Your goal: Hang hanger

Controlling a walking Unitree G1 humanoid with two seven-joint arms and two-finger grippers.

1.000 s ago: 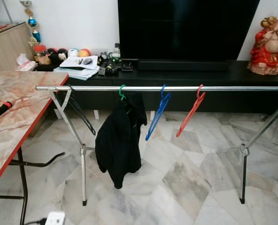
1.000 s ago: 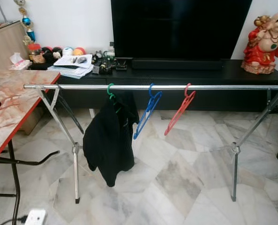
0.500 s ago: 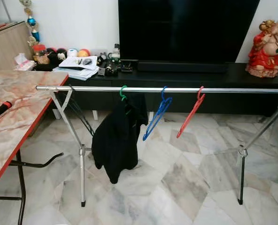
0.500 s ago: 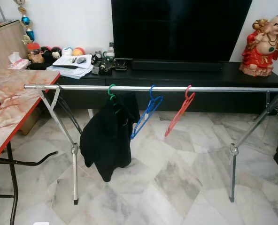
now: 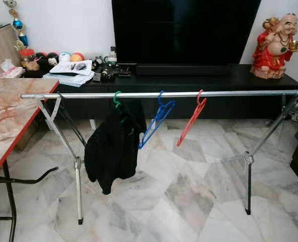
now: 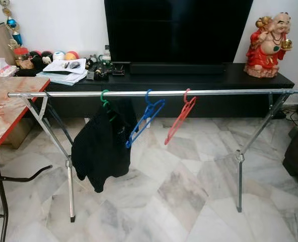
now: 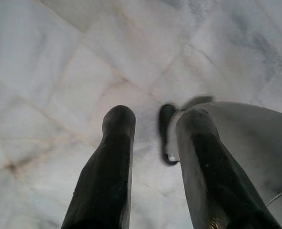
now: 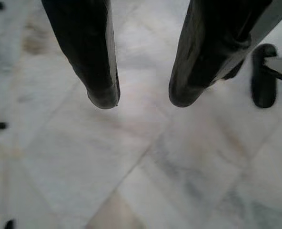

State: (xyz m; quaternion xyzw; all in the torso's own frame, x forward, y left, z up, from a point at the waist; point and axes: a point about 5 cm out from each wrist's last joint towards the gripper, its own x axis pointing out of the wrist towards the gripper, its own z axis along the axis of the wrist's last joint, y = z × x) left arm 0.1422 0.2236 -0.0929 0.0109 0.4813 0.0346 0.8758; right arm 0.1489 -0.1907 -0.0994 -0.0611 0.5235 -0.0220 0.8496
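A marble floor [image 5: 189, 186] of grey and cream slabs spreads across the lower half of my head view. Across the middle of the frame runs a steel rail [image 5: 229, 93] on crossed legs. Three hangers sit on it, from left of centre to right of centre: a green hanger [image 5: 117, 99] carrying a black garment [image 5: 111, 151], a blue hanger [image 5: 156, 118] just right of it, and a red hanger [image 5: 192, 117] further right; the two bare ones hang tilted. Behind the rail, a black cabinet [image 5: 270, 80] stands against a white wall, with a dark TV [image 5: 184, 30] at top centre, a red figurine [image 5: 275, 45] at the upper right, and papers [image 5: 68, 68] and balls at the upper left. A marble-patterned table [image 5: 8, 116] with a red edge fills the left side.

My left gripper [image 7: 153, 121] hangs over the floor with its fingers apart, holding nothing. My right gripper [image 8: 141, 98] is likewise spread and empty above the pale slabs.
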